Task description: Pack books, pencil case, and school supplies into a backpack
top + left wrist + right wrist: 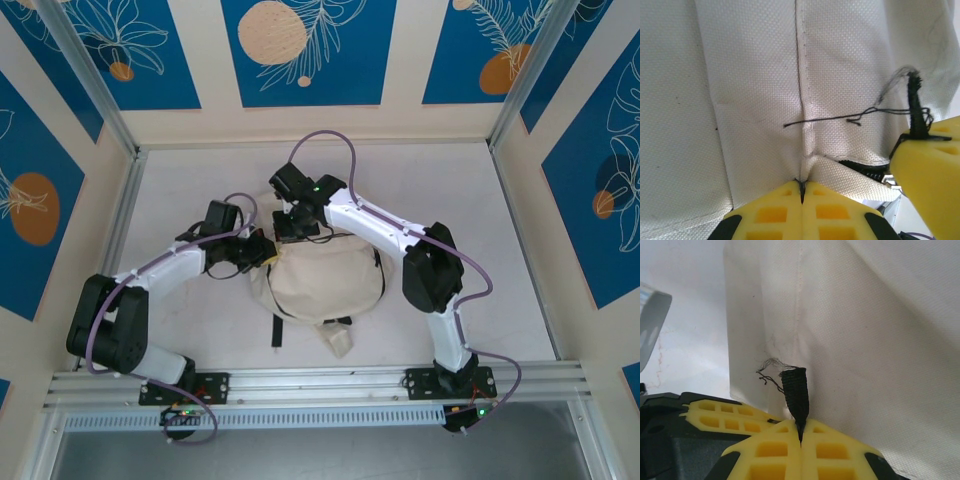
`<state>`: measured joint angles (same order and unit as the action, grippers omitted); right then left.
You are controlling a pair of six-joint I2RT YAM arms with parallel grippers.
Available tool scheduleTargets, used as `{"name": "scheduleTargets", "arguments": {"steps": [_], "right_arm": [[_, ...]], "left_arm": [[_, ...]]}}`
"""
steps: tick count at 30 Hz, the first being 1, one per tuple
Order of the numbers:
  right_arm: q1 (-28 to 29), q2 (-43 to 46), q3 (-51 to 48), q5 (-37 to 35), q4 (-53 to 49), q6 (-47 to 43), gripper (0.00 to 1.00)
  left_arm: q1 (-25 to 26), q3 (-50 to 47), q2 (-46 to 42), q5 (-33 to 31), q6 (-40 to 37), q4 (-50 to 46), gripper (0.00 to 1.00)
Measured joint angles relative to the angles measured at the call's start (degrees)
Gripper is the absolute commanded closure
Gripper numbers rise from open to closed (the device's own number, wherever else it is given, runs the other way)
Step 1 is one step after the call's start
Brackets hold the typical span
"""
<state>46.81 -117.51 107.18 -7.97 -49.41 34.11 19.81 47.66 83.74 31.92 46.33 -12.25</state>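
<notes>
The left pincer (801, 186) is clenched on a thin seam fold (807, 162) of the cream backpack (325, 282), which lies mid-worktop (190, 180). So slight a bite may slip under pull. The right pincer (800, 429) grips a frayed black webbing tab (794, 387), which could tear or slide free.

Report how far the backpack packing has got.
Done: the loading, it seems; the backpack lies on the table, its contents hidden. In hand: the left gripper pinches a backpack seam, and the right gripper clamps its black webbing tab, apparently to close it. Left: closing the zip.
</notes>
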Motion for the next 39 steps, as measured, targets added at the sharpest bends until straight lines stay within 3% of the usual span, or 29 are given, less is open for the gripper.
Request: {"name": "scheduleTargets", "arguments": {"steps": [16, 21, 23, 26, 30, 35, 39], "right_arm": [[-2.0, 4.3, -5.7, -21.6, -9.2, 7.9, 1.00], [-4.3, 8.0, -7.7, -24.2, -10.6, 8.7, 1.00], [-4.7, 9.0, -8.7, -23.2, -9.9, 6.7, 1.00], [-4.8, 9.4, -9.4, -19.6, -7.9, 3.7, 1.00], [-4.4, 9.4, -10.3, -13.0, -4.4, 0.9, 1.00], [-4.6, 9.4, -11.3, -4.2, -0.3, -0.5, 1.00], [-4.7, 9.4, -11.7, 2.1, 2.8, -0.8, 1.00]], "left_arm": [[0.9, 2.4, 3.9, -7.9, -5.7, -6.7, 1.00], [0.9, 3.0, 4.2, -9.9, -7.3, -10.6, 1.00], [0.9, 3.8, 3.6, -10.0, -7.5, -11.8, 0.96], [0.9, 4.7, 1.1, -9.4, -7.4, -12.2, 0.74], [0.9, 5.0, -1.9, -6.8, -4.8, -8.9, 0.56], [1.8, 3.6, -1.1, -2.4, 0.6, -1.9, 0.45], [3.5, 1.1, -0.7, -1.6, 4.3, 1.4, 0.44]]}}
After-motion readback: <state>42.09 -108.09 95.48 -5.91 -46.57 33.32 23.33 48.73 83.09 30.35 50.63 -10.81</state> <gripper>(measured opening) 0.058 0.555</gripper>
